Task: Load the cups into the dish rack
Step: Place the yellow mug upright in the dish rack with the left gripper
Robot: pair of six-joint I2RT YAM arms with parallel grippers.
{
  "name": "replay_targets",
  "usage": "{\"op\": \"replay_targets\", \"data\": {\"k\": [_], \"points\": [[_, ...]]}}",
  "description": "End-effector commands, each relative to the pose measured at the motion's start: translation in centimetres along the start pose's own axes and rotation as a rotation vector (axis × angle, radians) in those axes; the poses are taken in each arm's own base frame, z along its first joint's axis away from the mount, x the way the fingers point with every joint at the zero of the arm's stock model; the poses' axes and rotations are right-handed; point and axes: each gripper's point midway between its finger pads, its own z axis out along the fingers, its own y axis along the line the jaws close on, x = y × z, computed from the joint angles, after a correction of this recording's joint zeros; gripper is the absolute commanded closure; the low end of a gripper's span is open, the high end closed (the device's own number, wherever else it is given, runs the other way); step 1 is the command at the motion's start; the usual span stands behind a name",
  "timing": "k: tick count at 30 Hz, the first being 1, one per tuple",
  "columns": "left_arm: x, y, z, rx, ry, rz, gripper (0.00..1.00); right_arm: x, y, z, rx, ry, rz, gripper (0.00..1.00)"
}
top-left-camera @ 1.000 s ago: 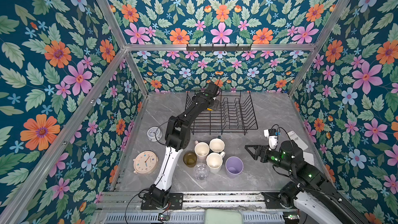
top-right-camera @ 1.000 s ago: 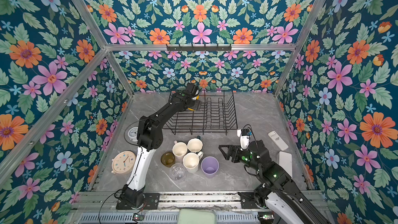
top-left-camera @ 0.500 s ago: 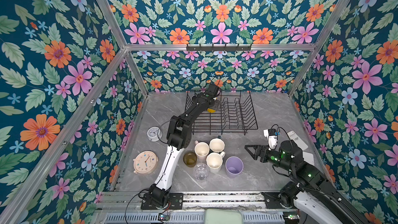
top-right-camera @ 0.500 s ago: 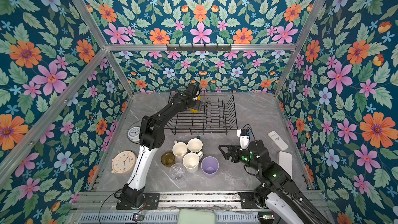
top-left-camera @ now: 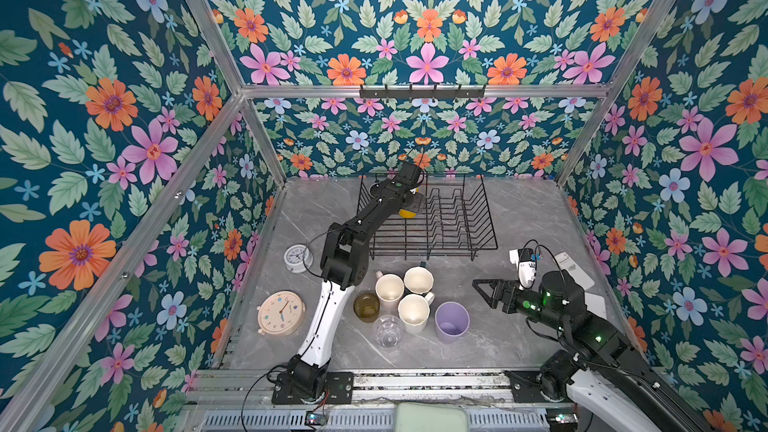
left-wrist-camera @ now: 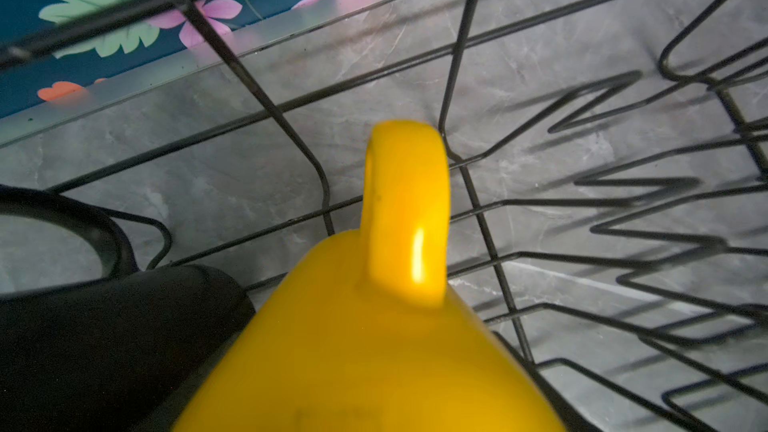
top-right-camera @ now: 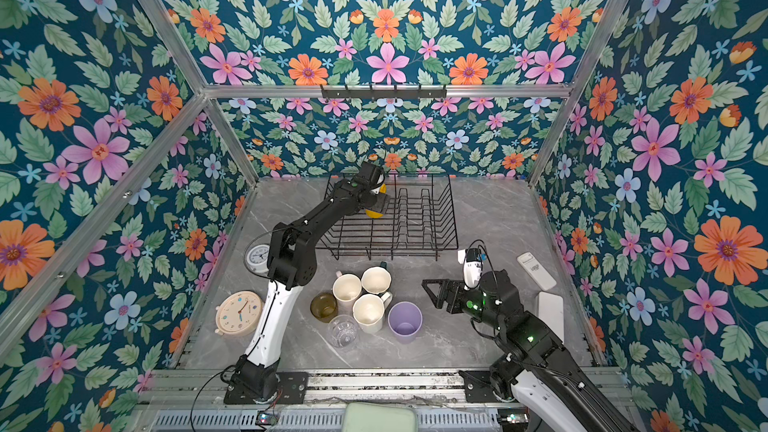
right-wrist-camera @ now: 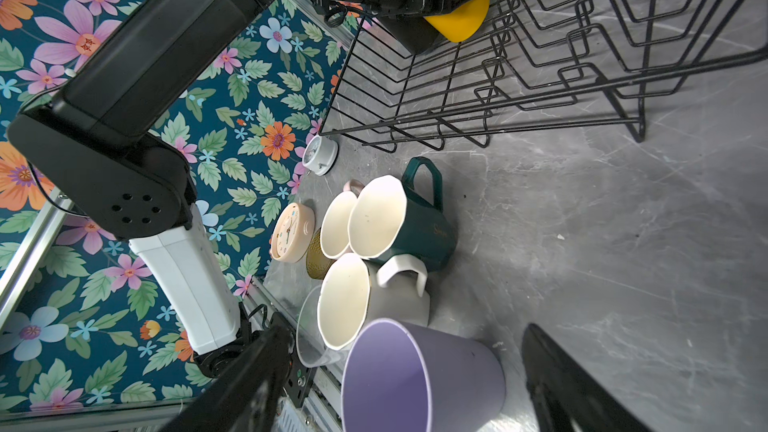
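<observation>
The left hand (top-left-camera: 413, 206) reaches down into the dish rack (top-left-camera: 457, 222), the yellow mug (left-wrist-camera: 374, 347) between its wide-set jaws with its handle pointing away from the wrist; whether the jaws press on it I cannot tell. The right hand (top-left-camera: 482, 295) hovers open and empty over the bench (top-left-camera: 519, 209), the lilac tumbler (top-left-camera: 451, 322) just ahead of it, the white mug (right-wrist-camera: 399, 305) and dark green mug (right-wrist-camera: 419, 234) farther ahead

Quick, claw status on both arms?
Left claw: around the yellow mug inside the dish rack; whether it grips cannot be told.
Right claw: open, empty, near the lilac tumbler.
</observation>
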Motion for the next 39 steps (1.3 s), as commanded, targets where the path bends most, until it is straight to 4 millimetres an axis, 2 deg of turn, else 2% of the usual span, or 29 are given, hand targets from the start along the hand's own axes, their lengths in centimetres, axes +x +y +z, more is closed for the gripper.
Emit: {"op": "replay_targets", "data": {"k": [1, 4, 10, 14, 18, 21, 24, 27, 32, 39], "points": [[-1.1, 0.2, -1.1, -0.001, -0.039, -0.009, 0.08, -0.4, 0.1, -0.2, 0.009, -0.011, -0.008, 0.13], [-1.6, 0.2, -1.9, 0.009, -0.06, -0.012, 0.0, -0.4, 0.0, -0.2, 0.019, -0.01, -0.013, 0.13], [-2.3, -0.1, -3.1, 0.036, -0.087, -0.028, 0.0, -0.5, -0.3, -0.3, 0.043, -0.006, -0.015, 0.14], [-3.4, -0.4, -4.9, 0.067, -0.135, -0.059, 0.0, -0.3, -1.0, -0.5, 0.09, 0.008, -0.025, 0.15], [-4.7, -0.1, -8.2, 0.088, -0.219, -0.105, 0.0, 0.1, -2.2, -0.8, 0.162, 0.033, -0.032, 0.16], [-5.6, 0.3, -11.5, 0.105, -0.299, -0.143, 0.0, 0.4, -3.0, -0.9, 0.211, 0.06, -0.04, 0.18], [-5.6, 1.2, -15.1, 0.099, -0.381, -0.188, 0.0, 0.7, -3.2, -0.7, 0.232, 0.085, -0.042, 0.21], [-4.5, 2.6, -18.4, 0.083, -0.46, -0.243, 0.0, 0.8, -3.3, -0.5, 0.24, 0.1, -0.046, 0.23], [-0.6, 5.2, -22.8, 0.053, -0.562, -0.35, 0.0, 0.9, -3.0, -0.1, 0.255, 0.13, -0.069, 0.27], [6.0, 7.8, -26.3, 0.032, -0.609, -0.492, 0.0, 3.1, -1.8, 0.3, 0.265, 0.243, -0.138, 0.34]]}}
